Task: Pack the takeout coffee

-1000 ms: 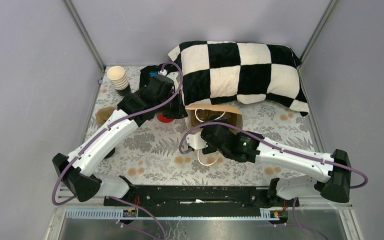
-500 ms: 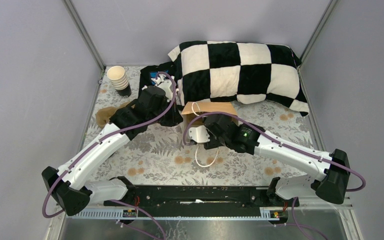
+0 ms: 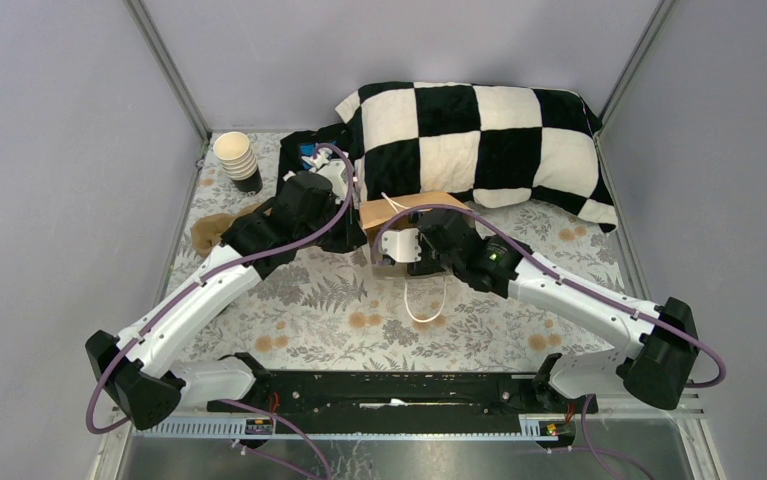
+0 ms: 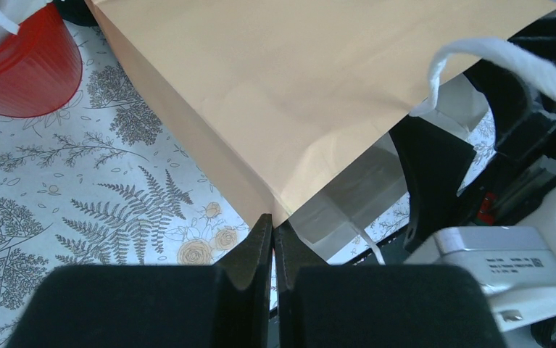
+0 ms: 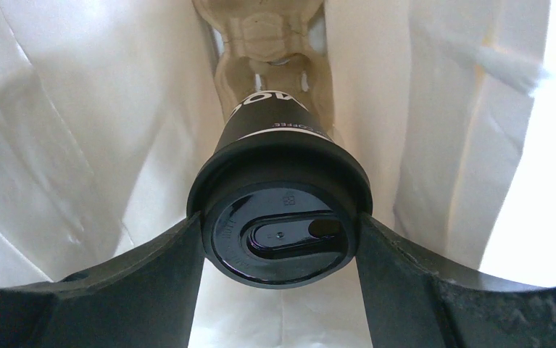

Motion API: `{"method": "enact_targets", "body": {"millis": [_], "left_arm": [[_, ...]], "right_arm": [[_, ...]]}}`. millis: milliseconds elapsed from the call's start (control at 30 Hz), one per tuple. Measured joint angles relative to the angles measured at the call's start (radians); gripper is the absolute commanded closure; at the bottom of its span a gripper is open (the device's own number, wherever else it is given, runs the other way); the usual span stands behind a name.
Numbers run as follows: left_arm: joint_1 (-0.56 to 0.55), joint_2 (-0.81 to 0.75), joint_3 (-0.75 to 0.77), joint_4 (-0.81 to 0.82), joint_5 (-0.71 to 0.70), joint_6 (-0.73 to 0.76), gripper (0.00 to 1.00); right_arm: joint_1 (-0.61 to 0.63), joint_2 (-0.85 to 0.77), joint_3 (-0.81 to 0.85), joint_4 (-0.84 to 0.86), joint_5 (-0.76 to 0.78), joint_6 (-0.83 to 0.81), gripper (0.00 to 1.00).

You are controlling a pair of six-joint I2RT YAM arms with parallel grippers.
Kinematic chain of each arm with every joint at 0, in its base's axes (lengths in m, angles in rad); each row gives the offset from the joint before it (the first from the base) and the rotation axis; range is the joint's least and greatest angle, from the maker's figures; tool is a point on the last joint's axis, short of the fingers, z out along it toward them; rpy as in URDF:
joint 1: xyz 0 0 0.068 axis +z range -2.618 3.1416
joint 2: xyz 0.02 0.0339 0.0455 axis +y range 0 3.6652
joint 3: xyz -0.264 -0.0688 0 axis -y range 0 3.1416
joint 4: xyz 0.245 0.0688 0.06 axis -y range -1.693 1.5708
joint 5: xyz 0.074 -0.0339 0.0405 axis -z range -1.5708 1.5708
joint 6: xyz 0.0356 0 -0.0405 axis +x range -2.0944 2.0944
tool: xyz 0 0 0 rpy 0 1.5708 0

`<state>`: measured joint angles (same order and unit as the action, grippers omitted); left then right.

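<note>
The takeout coffee (image 5: 280, 239), a dark cup with a black lid, is gripped by its lid rim in my right gripper (image 5: 280, 223). It is inside the brown paper bag (image 3: 406, 210), between the bag's white inner walls (image 5: 79, 130), and points at a beige pulp carrier (image 5: 271, 32) at the bag's far end. In the top view the cup is hidden and my right gripper (image 3: 421, 240) reaches into the tipped bag from the near side. My left gripper (image 4: 273, 221) is shut on the lower corner of the bag (image 4: 289, 94), left of the right gripper.
A red cup of white sticks (image 4: 17, 65) stands just left of the bag. A stack of beige cups (image 3: 236, 155) is at the far left. A checkered pillow (image 3: 479, 140) lies behind the bag. A white bag handle (image 3: 425, 300) hangs onto the table.
The left gripper stayed shut and moved only a little. The bag tipped, mouth toward the arms. The right gripper moved farther in with the cup.
</note>
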<state>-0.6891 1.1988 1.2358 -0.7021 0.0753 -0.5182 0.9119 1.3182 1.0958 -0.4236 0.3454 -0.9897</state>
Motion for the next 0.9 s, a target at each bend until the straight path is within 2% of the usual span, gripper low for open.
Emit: {"method": "enact_targets", "body": {"millis": [433, 900], "left_arm": [[0.003, 0.079, 0.079, -0.024, 0.017, 0.017, 0.95], [0.003, 0.089, 0.088, -0.073, 0.094, 0.008, 0.97]], "right_arm": [[-0.037, 0.055, -0.011, 0.069, -0.098, -0.006, 0.64], [-0.098, 0.054, -0.123, 0.219, -0.127, -0.031, 0.65]]}}
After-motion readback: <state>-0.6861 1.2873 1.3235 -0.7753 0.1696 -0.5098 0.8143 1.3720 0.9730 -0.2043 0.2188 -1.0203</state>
